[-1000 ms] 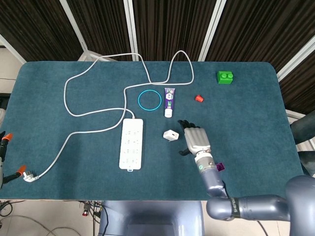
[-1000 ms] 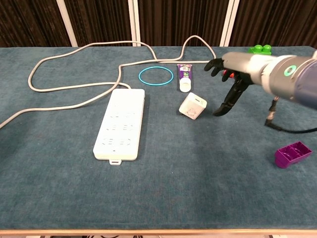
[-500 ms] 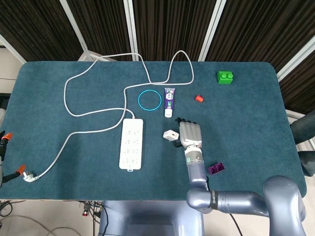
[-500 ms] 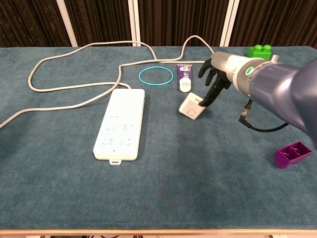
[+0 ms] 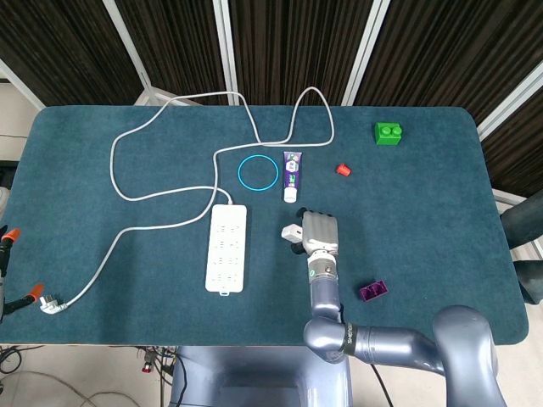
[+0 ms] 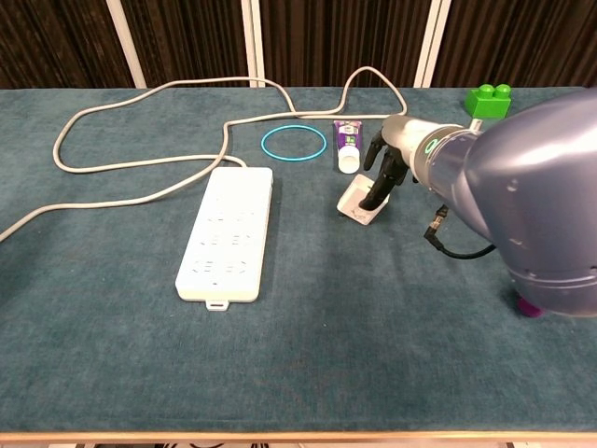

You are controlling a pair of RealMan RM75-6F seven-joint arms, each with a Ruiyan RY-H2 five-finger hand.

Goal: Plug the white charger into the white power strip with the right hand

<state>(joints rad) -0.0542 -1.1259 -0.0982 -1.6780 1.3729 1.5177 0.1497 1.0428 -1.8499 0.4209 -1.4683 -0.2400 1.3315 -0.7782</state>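
The white charger (image 5: 293,233) (image 6: 355,206) lies on the blue table cloth, right of the white power strip (image 5: 226,248) (image 6: 229,231). My right hand (image 5: 320,230) (image 6: 390,161) is at the charger's right side. Its fingers curl down over the charger and the dark thumb is at its near side. The charger sits slightly tilted on the cloth. Whether the fingers have closed around it is not visible. The strip's sockets face up, and its cord (image 5: 161,193) loops across the far half of the table. My left hand appears at the left edge of the head view.
A purple tube (image 5: 291,175) (image 6: 347,145) and a blue ring (image 5: 258,173) (image 6: 294,143) lie just beyond the charger. A red cap (image 5: 343,170) and a green brick (image 5: 389,133) sit further right. A purple block (image 5: 373,291) lies near the front right.
My right hand has moved left across the cloth from open space to the charger, and its fingers have curled down over it. The charger and strip have stayed in place.
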